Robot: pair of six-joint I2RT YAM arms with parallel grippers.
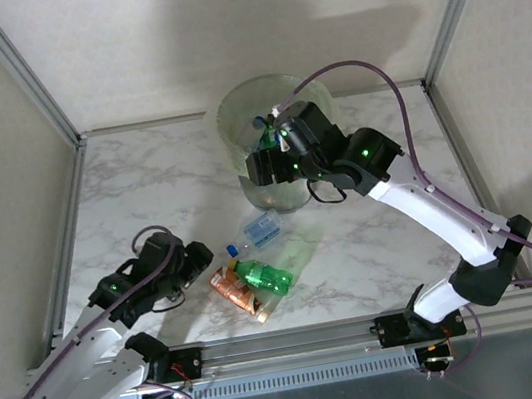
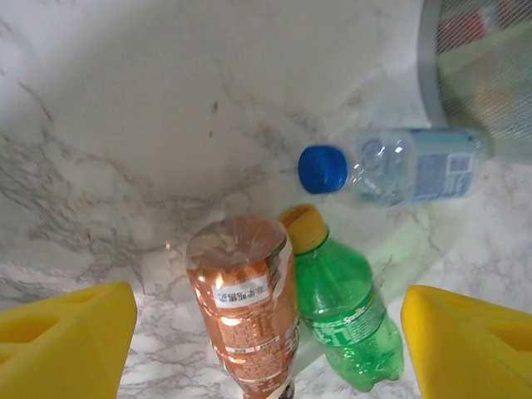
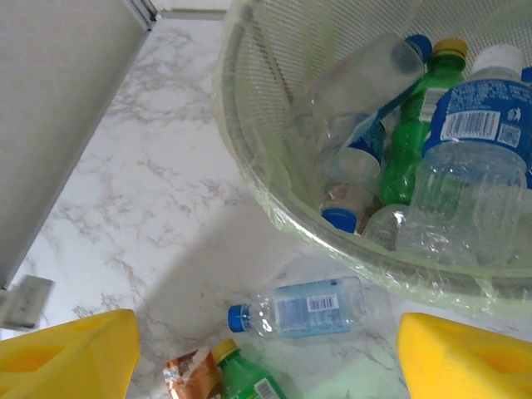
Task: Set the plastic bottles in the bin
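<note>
Well, three lie loose beside the bin [image 1: 232, 129]: one clear bottle [image 1: 259, 231], one green bottle [image 1: 264, 276], one orange bottle [image 1: 231, 288]. From the right wrist, at least five more show inside it. Left gripper [image 2: 266, 332] and right gripper [image 3: 266, 349] both gape empty.

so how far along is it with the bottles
Mostly done: several bottles lie in the bin. Nothing is held; both grippers are open, the right gripper over the bin, the left gripper above the three remaining on the table: clear bottle, green bottle, orange bottle.
</note>
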